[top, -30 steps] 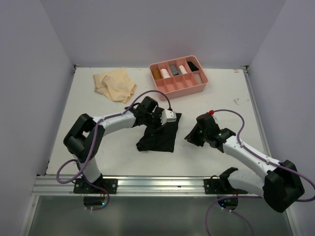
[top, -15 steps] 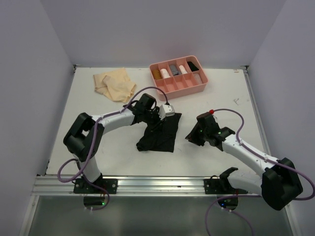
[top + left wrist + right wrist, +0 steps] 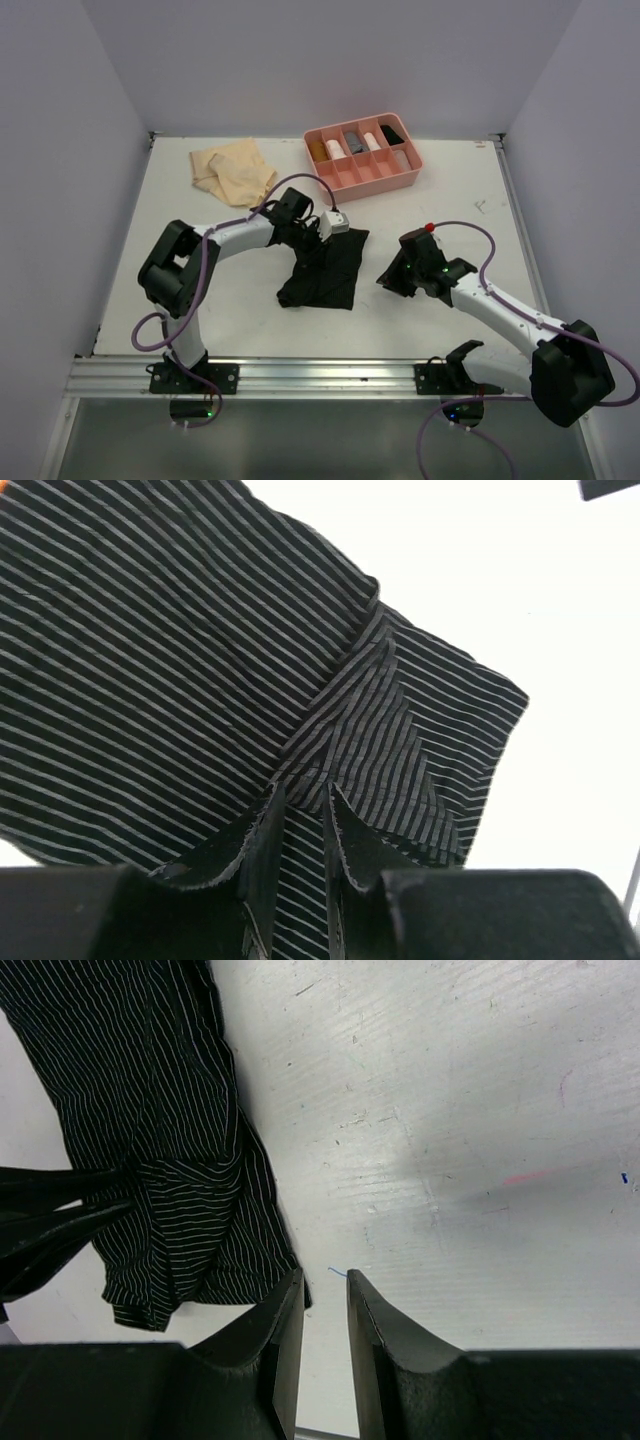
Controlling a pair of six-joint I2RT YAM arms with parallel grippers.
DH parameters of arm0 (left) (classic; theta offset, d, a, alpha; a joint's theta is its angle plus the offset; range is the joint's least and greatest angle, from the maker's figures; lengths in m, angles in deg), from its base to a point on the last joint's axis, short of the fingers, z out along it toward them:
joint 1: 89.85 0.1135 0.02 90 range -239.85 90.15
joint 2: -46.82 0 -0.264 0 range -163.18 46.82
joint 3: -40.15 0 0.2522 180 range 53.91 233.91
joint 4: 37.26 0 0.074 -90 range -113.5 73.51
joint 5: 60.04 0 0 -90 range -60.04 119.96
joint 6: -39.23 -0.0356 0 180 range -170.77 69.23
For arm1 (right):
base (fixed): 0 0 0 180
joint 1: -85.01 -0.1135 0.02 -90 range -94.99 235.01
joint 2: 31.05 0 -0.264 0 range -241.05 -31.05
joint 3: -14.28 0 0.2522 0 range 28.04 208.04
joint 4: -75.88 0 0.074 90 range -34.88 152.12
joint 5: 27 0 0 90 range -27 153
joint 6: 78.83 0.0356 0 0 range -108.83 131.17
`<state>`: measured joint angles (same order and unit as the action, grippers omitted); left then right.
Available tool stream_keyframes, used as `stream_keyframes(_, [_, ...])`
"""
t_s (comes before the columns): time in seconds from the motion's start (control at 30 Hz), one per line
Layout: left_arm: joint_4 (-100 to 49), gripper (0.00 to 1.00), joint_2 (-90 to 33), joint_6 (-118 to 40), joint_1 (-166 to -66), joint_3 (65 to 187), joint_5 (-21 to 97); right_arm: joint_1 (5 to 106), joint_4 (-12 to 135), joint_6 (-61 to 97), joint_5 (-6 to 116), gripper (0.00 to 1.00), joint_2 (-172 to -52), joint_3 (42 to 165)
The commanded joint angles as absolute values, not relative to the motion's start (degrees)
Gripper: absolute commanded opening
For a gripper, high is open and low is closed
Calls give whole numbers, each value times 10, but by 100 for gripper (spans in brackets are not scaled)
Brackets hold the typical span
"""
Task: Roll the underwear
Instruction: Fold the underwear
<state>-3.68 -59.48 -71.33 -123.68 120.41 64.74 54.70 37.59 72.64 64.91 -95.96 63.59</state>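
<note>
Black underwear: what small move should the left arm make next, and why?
Probably close the left gripper firmly on the raised fold of the black underwear: its jaws straddle that ridge, slightly apart, so the hold looks unsure, and the garment lies spread out, not yet rolled.

We are resting our left gripper (image 3: pixel 322 242) on the middle of the black underwear (image 3: pixel 322 282). Our right gripper (image 3: pixel 384 279) is hovering just right of it. The tan underwear (image 3: pixel 235 170) is lying far left, and the tray (image 3: pixel 375 181) is sitting at the back near the middle.
</note>
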Motion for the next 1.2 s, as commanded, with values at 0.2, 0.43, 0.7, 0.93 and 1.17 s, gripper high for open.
stream_keyframes(0.2, [9,25,-635,-649,-1233,1250,692,550,377,724,648,28,-962,645])
stream_keyframes(0.43, [-5,30,-656,-597,-1224,1262,674,551,373,726,648,28,-956,643])
stream_keyframes(0.7, [8,33,-664,-569,-1204,1272,670,551,369,727,648,29,-955,643])
stream_keyframes(0.93, [16,37,-648,-573,-1201,1268,665,551,370,728,648,29,-955,643])
stream_keyframes(1.17, [16,37,-616,-575,-1199,1271,661,551,371,730,646,29,-950,639])
